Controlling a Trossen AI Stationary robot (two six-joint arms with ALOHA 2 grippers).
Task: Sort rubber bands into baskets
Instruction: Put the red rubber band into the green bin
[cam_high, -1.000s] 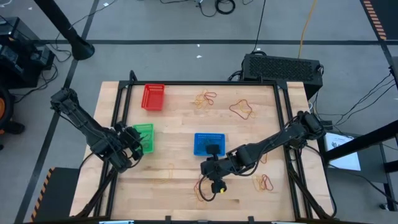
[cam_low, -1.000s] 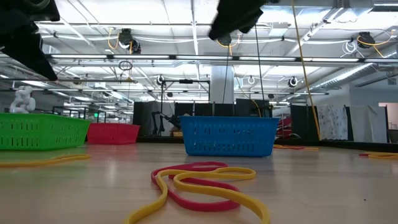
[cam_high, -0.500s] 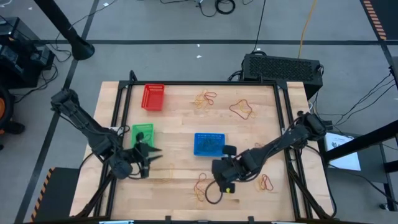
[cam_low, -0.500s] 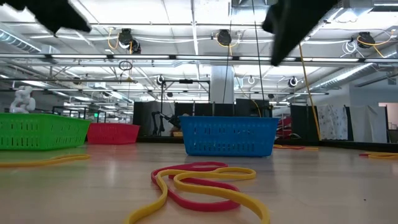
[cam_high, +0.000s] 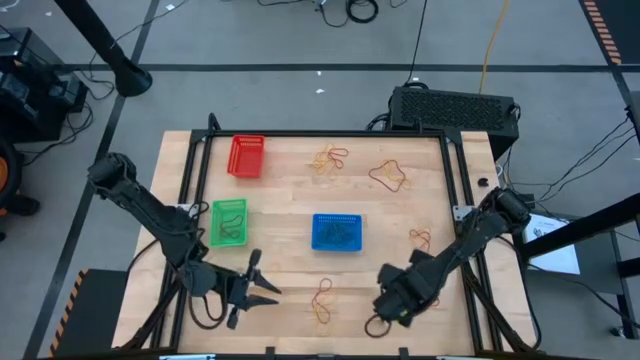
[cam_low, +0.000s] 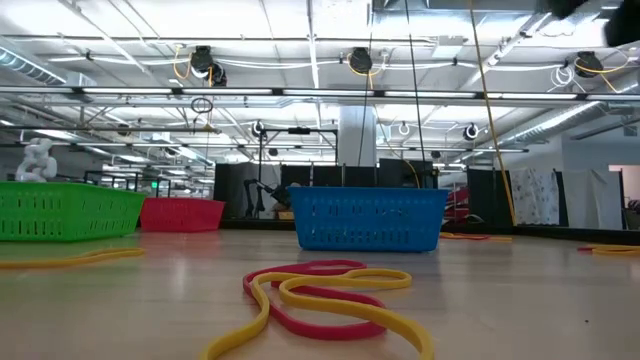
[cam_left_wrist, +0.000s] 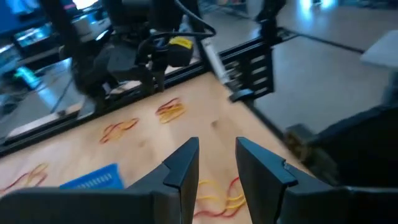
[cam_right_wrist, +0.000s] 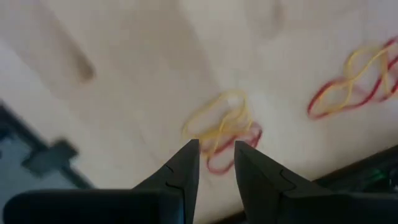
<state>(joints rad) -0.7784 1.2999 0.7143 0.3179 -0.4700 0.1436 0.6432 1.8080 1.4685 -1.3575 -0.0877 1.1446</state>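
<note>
Three baskets stand on the wooden table: red (cam_high: 247, 156) at the far left, green (cam_high: 229, 222) nearer, blue (cam_high: 337, 232) in the middle. Loose rubber bands lie in clumps at the far side (cam_high: 330, 157), at the right (cam_high: 420, 240) and near the front edge (cam_high: 322, 298). My left gripper (cam_high: 268, 295) hangs near the front left, lying about level, open with nothing between its fingers (cam_left_wrist: 216, 146). My right gripper (cam_high: 392, 305) points down near the front right, open above a yellow and red clump (cam_right_wrist: 224, 127), clear of it.
Red and yellow bands (cam_low: 320, 295) lie close before the low camera, with the blue basket (cam_low: 368, 218) behind them. Another red and yellow clump (cam_right_wrist: 357, 81) lies beside the right gripper. Black frame rails (cam_high: 195, 170) run along the table's sides.
My left gripper has left the green basket, gone toward the near edge, and tipped up from pointing down to lying about level. My right gripper has gone from beside the blue basket toward the table's near right corner and has turned to point down.
</note>
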